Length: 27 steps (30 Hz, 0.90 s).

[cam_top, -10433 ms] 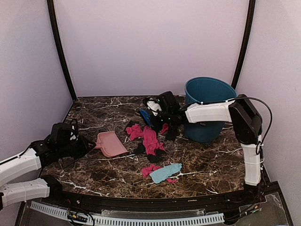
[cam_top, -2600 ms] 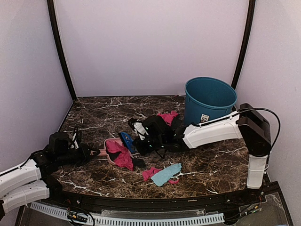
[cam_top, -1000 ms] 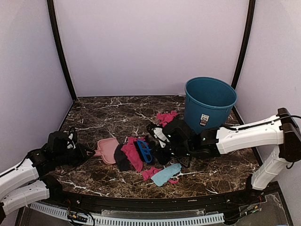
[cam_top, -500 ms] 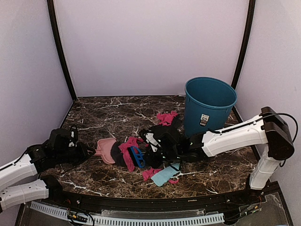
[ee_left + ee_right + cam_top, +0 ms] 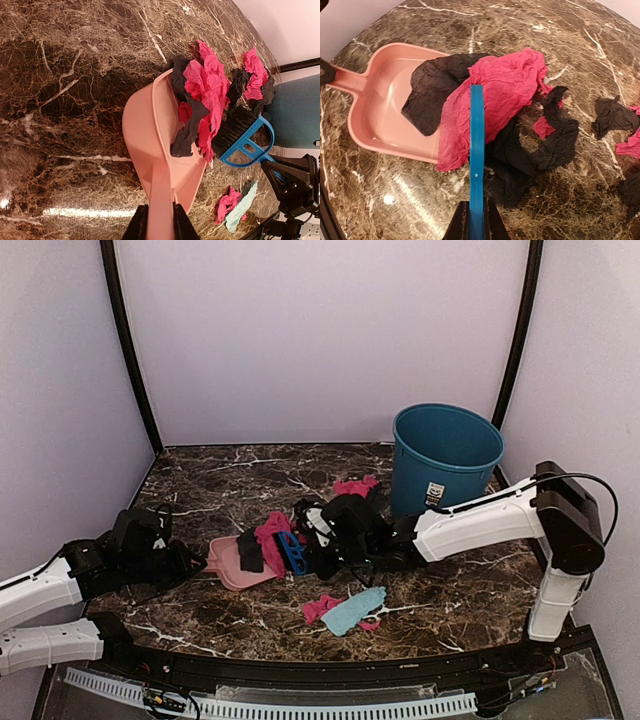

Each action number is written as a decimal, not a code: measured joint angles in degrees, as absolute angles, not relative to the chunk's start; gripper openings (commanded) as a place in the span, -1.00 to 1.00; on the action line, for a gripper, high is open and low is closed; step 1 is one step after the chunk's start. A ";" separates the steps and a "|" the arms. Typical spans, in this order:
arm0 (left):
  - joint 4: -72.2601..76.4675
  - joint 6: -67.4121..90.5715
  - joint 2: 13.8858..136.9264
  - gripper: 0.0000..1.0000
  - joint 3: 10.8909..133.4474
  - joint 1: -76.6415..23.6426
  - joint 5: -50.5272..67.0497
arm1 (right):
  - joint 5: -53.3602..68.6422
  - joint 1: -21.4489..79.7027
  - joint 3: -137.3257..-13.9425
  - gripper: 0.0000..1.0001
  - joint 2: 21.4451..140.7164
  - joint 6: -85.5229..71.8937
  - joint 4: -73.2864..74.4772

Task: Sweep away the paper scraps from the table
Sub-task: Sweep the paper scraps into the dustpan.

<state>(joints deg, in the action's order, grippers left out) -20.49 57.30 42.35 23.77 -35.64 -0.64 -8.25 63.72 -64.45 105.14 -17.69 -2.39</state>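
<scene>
My left gripper (image 5: pixel 185 560) (image 5: pixel 155 227) is shut on the handle of the pale-pink dustpan (image 5: pixel 232 562) (image 5: pixel 150 135) (image 5: pixel 380 95), which lies on the marble table (image 5: pixel 220 485). My right gripper (image 5: pixel 322 537) (image 5: pixel 476 225) is shut on the blue hand brush (image 5: pixel 291 552) (image 5: pixel 245 145) (image 5: pixel 477 150). The brush stands against a bunch of magenta and black paper scraps (image 5: pixel 262 538) (image 5: pixel 205 100) (image 5: pixel 495 95) at the dustpan's mouth, partly inside it. More scraps lie by the bucket (image 5: pixel 354 486) and near the front: a magenta one (image 5: pixel 320 606) and a light blue one (image 5: pixel 352 608).
A teal bucket (image 5: pixel 446 455) stands at the back right. Purple walls enclose the table on three sides. Black scraps (image 5: pixel 612 115) lie right of the brush. The table's black rim (image 5: pixel 330 660) runs along the front.
My right gripper has swept the brush leftward, pushing the magenta and black scraps into the dustpan's mouth. My left gripper has kept hold of the dustpan handle and shifted slightly.
</scene>
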 measured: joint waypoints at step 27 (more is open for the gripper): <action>-19.84 55.86 45.12 -1.00 24.93 -35.90 -1.17 | -25.58 60.18 -71.33 -1.00 106.65 -13.91 2.70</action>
